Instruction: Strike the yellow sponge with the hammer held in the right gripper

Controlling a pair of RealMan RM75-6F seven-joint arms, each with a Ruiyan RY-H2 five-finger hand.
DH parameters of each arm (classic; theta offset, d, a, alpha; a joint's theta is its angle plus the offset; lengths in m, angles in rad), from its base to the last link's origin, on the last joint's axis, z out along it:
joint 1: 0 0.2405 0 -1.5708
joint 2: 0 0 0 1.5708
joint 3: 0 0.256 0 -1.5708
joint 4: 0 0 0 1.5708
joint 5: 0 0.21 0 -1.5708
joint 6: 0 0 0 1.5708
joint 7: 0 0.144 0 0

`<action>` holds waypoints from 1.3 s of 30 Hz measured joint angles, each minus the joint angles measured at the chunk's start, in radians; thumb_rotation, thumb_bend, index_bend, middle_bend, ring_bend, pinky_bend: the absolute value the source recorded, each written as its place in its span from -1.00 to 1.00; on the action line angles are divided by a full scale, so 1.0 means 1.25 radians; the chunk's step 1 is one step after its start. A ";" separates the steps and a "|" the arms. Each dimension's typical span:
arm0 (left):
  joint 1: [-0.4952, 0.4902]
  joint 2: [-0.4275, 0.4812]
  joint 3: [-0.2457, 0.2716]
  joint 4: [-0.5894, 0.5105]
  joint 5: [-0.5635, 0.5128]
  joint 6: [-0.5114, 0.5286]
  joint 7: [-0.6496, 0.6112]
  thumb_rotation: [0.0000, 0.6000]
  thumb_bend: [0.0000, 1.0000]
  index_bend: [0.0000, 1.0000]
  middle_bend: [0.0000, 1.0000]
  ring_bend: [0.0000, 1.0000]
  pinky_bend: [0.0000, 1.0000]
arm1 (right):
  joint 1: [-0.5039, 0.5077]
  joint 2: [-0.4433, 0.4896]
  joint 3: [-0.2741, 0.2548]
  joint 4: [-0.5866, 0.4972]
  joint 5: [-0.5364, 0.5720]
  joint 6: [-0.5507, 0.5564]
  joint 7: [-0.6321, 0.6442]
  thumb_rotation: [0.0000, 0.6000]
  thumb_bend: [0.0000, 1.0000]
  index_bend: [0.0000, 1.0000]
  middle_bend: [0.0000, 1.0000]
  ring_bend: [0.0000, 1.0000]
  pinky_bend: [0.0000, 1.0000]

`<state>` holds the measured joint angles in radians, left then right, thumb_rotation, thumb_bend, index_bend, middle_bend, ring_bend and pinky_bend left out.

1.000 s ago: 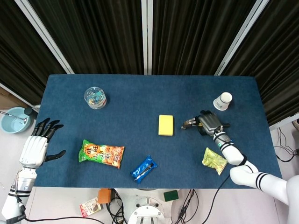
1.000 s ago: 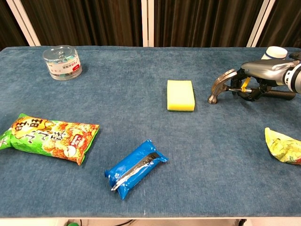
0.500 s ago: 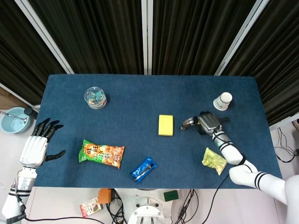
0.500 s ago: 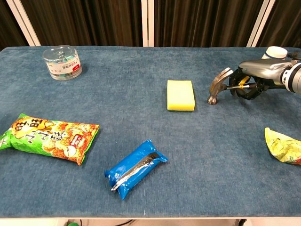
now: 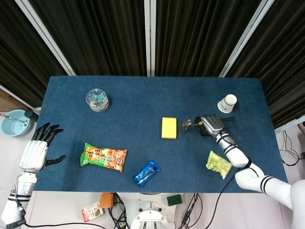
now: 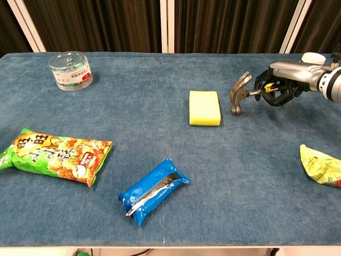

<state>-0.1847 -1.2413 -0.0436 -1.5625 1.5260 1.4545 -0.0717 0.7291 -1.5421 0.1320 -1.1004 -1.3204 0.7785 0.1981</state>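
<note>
Hammer [image 6: 238, 94] raised and carried leftward since earlier frames, head now just beside yellow sponge [image 6: 204, 107], not touching. Handle clasped in right hand [image 6: 278, 88]. Sponge lying flat at table [image 5: 143, 100] centre. Left hand [image 5: 35, 150] held off table's left edge, fingers spread, nothing grasped.

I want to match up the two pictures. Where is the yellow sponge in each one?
Head view: the yellow sponge lies a little right of the middle of the table, just left of the hammer.
Chest view: the yellow sponge sits right of centre in the upper half, again just left of the hammer.
Shared landmark: the hammer held in the right hand.
</note>
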 measured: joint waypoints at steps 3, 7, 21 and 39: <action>0.003 0.001 0.000 -0.002 -0.001 0.004 0.001 1.00 -0.82 -0.57 -0.69 -0.90 -0.78 | -0.005 0.002 0.001 0.005 -0.026 0.022 0.065 1.00 1.00 0.74 0.41 0.13 0.41; 0.004 0.002 0.000 -0.006 0.002 0.006 0.005 1.00 -0.82 -0.58 -0.69 -0.90 -0.78 | -0.013 0.009 0.002 0.007 -0.057 0.062 0.127 1.00 1.00 0.84 0.47 0.21 0.51; 0.010 0.005 0.002 -0.013 0.007 0.013 0.015 1.00 -0.82 -0.59 -0.69 -0.90 -0.78 | -0.005 0.051 0.030 -0.138 0.009 0.044 0.008 1.00 1.00 0.91 0.56 0.30 0.61; 0.027 0.003 0.007 0.004 0.006 0.025 0.002 1.00 -0.82 -0.59 -0.69 -0.90 -0.78 | 0.039 0.010 0.070 -0.196 0.166 -0.005 -0.139 1.00 1.00 0.92 0.56 0.31 0.61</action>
<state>-0.1513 -1.2373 -0.0351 -1.5573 1.5334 1.4856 -0.0691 0.7777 -1.5295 0.2201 -1.3460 -1.1123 0.7722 0.0239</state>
